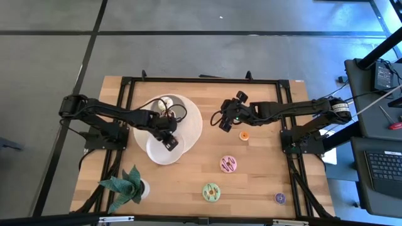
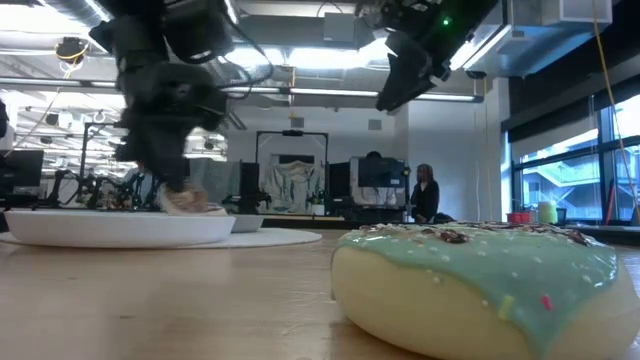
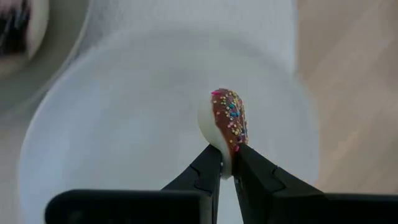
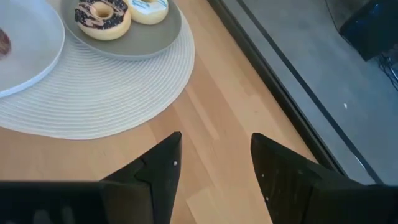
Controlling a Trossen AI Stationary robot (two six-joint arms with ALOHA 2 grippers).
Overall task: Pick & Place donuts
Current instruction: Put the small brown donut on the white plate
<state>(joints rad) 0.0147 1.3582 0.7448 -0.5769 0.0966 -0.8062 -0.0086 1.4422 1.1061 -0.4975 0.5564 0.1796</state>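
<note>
Wooden tabletop (image 1: 188, 182) fills the high view's centre; no writing is legible. Left gripper (image 1: 169, 142) hangs over the white plate (image 1: 164, 154); pink donut (image 1: 228, 164) and green donut (image 1: 211, 191) lie lower centre. Left wrist view: fingers pinch a chocolate sprinkled donut (image 3: 228, 121). Right wrist view: right gripper (image 4: 214, 155) is spread wide, empty.

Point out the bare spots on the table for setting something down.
Free: the wood between the white plate and the pink donut, and the strip behind the right claw. Crowded: the left side, with plates, the left claw and a plant.
</note>
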